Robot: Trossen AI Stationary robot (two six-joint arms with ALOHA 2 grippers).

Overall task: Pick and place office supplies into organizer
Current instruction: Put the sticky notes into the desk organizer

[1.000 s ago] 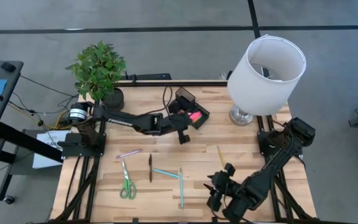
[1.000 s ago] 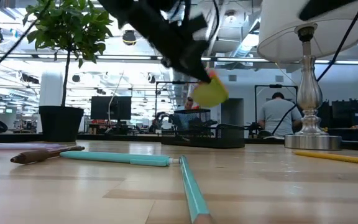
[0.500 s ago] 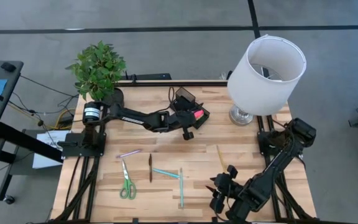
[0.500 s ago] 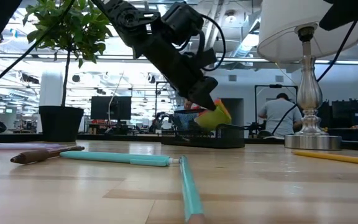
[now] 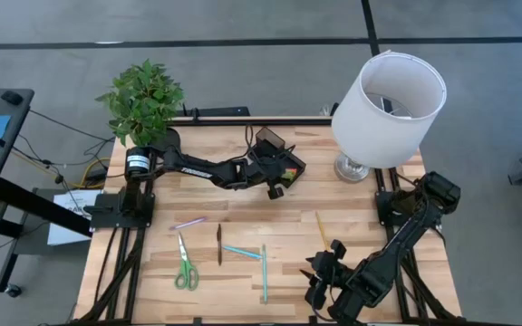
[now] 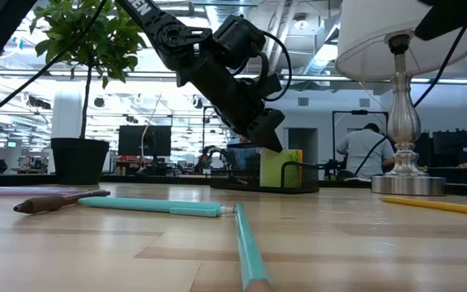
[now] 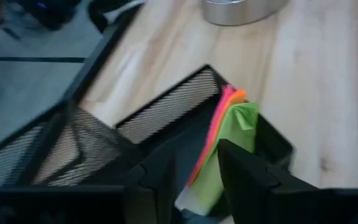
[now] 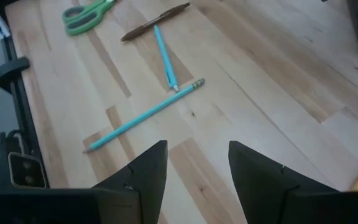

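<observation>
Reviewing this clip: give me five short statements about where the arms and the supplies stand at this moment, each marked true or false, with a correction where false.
1. The left gripper is over the organizer, its fingers around the sticky-note pad standing in the low tray. True.
2. The green-handled scissors are already in the organizer. False: they lie on the table.
3. The right gripper is open, holding nothing, by the table's near edge. True.
4. The yellow pencil is held by the right gripper. False: it lies loose on the table.
5. The two teal pens lie on opposite sides of the table. False: they lie close together, nearly touching.
</observation>
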